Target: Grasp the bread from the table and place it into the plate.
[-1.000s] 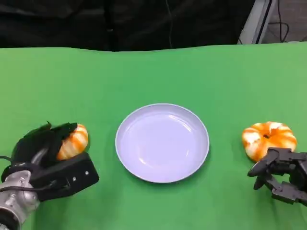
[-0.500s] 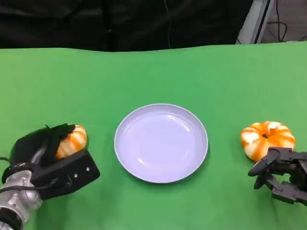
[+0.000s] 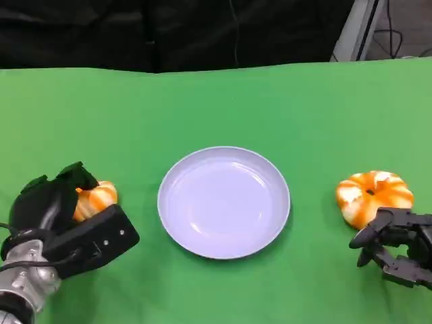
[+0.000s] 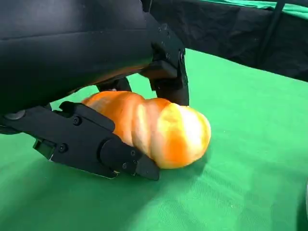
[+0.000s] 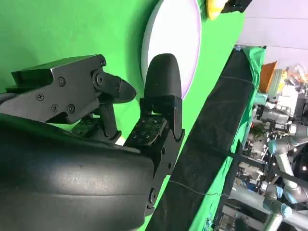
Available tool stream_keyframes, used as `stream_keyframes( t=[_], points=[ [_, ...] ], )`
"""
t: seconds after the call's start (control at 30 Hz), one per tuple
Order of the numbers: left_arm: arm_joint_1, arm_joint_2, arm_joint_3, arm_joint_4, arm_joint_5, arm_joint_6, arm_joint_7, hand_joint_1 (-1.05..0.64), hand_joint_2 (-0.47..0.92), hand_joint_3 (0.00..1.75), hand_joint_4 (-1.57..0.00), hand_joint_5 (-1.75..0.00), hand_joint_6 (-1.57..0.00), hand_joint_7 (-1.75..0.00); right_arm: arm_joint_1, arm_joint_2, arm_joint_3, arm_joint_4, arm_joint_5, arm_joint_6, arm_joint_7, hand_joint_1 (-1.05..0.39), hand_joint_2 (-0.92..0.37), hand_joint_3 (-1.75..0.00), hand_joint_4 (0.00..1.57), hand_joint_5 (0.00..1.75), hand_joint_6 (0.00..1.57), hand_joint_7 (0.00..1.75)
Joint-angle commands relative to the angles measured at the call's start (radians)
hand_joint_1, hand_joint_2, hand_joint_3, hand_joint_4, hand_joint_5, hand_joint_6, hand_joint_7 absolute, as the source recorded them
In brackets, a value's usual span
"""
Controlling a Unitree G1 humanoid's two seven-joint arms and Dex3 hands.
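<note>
On a green table (image 3: 216, 101), the robot's left hand (image 3: 57, 216) wraps its fingers (image 4: 96, 144) around an orange-striped bread (image 4: 159, 130) left of the empty white plate (image 3: 223, 202), apparently securing it for lifting. The right hand (image 3: 395, 246) rests with fingers loosely apart, holding nothing, just near of a second bread (image 3: 373, 195) at right.

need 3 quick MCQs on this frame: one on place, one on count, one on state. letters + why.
1. Where is the round pale lilac plate?
A. between the two breads
B. left of both
C. right of both

2. How many orange-and-white striped bread rolls are on the green table?
A. one
B. two
C. three

3. What is the left hand doing?
A. resting open
B. gripping the left bread
C. touching the plate

Answers:
1 A, left bread and right bread flank it.
2 B, one each side.
3 B, wrist view shows fingers closed around it.
</note>
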Motion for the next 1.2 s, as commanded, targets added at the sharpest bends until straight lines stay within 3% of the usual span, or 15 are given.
stream_keyframes(
  t=[0.03,0.37,0.9,1.2],
  points=[
    [0.037,0.005,-0.009,0.024,0.012,0.026,0.046,-0.1,0.92,0.1,-0.5,-1.75,-0.42,-1.74,0.005,-0.016,-0.009,-0.003,0.006,-0.002,-0.005,0.05,-0.82,-0.64,0.88,1.35,0.95,0.91],
    [0.042,0.004,-0.001,0.021,0.011,0.003,0.112,-0.07,0.92,0.17,-0.43,-1.75,-0.45,-1.64,0.004,-0.016,-0.008,-0.002,0.005,0.001,-0.006,0.05,-0.82,-0.64,0.88,1.35,0.96,0.91],
    [0.036,0.011,-0.023,-0.017,0.043,-0.047,0.228,-0.06,0.92,0.24,-0.44,-1.75,-0.41,-1.68,0.005,-0.015,-0.008,-0.003,0.008,0.009,-0.001,0.04,-0.81,-0.64,0.87,1.37,0.95,0.91],
    [0.031,0.019,-0.03,-0.069,0.057,-0.076,0.267,-0.04,0.92,0.25,-0.46,-1.75,-0.5,-1.55,0.004,-0.016,-0.006,-0.001,0.002,0.004,-0.007,0.05,-0.8,-0.65,0.87,1.37,0.95,0.92]
  ],
)
